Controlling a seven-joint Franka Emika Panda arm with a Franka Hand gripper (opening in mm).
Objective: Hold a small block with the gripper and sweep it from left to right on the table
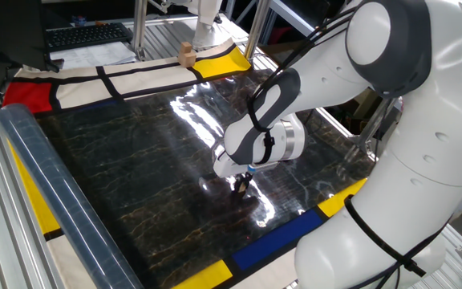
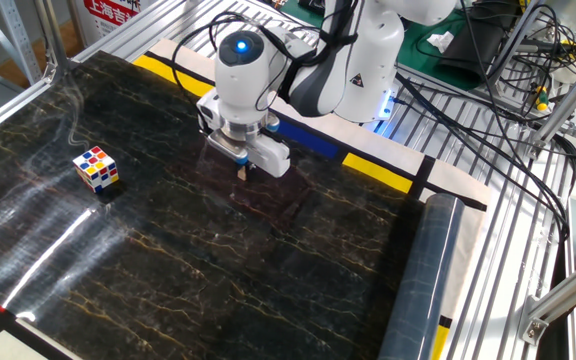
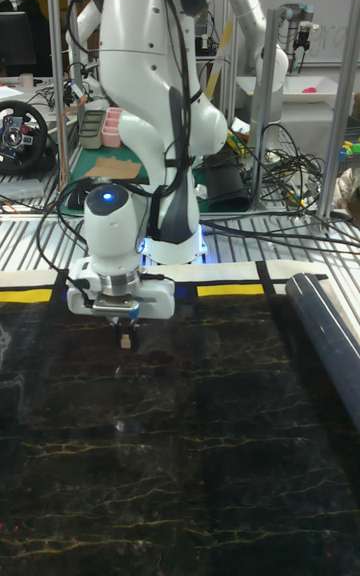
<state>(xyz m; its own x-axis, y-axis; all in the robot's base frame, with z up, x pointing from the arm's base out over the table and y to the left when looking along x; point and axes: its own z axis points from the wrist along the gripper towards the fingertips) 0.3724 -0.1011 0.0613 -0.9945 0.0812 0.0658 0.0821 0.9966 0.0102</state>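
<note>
My gripper (image 1: 240, 185) points straight down at the black marble table (image 1: 127, 160), near its blue and yellow border by the arm's base. It is shut on the small block (image 2: 242, 174), a tiny tan cube whose lower end rests at the table surface (image 2: 168, 270). In the tall fixed view the small block (image 3: 125, 341) shows as a pale sliver between the dark fingers of the gripper (image 3: 124, 337), just below the white hand. The arm's wrist hides most of the block in the one fixed view.
A multicoloured puzzle cube (image 2: 96, 167) sits on the table to the left of the gripper. A larger tan block (image 1: 186, 54) stands on the far yellow panel. A clear plastic roll (image 2: 423, 280) lies along one table edge. Cables and metal framing surround the table.
</note>
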